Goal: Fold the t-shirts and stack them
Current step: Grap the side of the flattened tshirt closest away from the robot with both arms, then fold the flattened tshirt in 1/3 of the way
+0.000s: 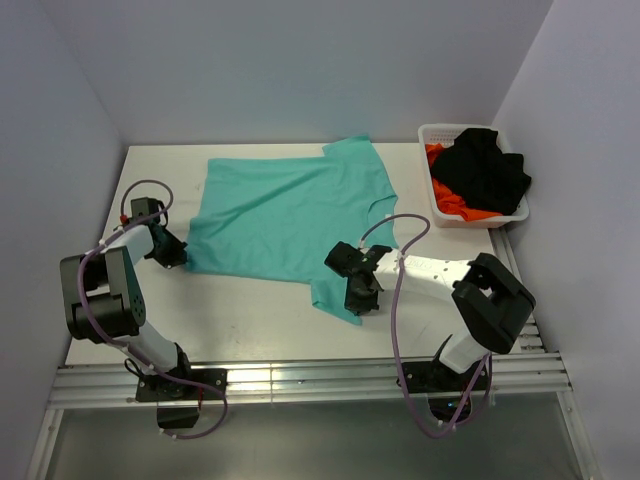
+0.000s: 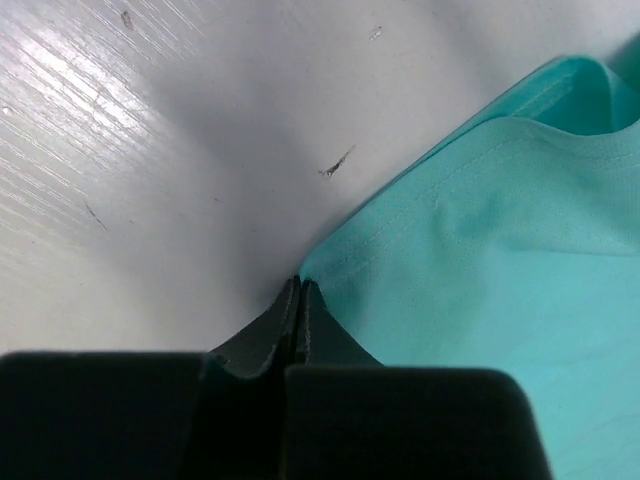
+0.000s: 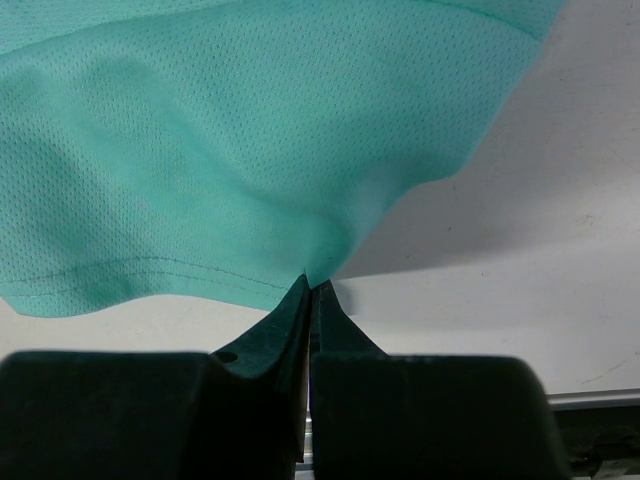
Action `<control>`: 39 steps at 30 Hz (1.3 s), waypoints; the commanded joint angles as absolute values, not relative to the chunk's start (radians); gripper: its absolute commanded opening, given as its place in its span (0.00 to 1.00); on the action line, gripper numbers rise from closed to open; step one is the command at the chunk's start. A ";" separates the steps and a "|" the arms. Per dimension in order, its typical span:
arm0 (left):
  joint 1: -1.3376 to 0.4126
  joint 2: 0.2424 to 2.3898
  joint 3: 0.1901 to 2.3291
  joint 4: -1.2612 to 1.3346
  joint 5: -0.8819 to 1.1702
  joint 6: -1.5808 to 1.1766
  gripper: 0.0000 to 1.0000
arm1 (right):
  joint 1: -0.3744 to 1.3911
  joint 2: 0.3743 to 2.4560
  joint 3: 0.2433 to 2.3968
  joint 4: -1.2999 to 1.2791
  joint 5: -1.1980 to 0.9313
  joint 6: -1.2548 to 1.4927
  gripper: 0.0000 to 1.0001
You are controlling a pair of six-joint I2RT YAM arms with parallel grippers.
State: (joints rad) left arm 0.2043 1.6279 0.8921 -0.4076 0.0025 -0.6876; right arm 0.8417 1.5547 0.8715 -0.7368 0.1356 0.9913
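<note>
Teal t-shirt spread across the middle of the white tabletop, with bare surface showing at its 6 to 7 o'clock and along its 9 o'clock edge. The left gripper, jaws pressed together, pinches the hem corner at the shirt's 8 o'clock. The right gripper, also closed, holds a fine-mesh stitched edge at 5 o'clock, raised off the surface. A white basket at 2 o'clock, just beside the shirt, holds a black t-shirt over an orange-red t-shirt. Pale walls enclose three sides.
</note>
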 commanded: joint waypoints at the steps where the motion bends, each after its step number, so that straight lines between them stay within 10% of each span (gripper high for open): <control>1: 0.192 1.646 0.888 -0.501 0.020 -0.664 0.00 | 0.836 1.522 0.888 -0.753 0.182 1.003 0.00; 25: 0.137 1.221 0.859 -0.818 0.044 -0.791 0.00 | 0.836 1.100 0.753 -0.991 0.207 1.009 0.00; 39: 0.135 1.350 1.058 -0.821 0.066 -0.816 0.00 | 0.749 1.340 1.069 -0.977 0.239 0.824 0.00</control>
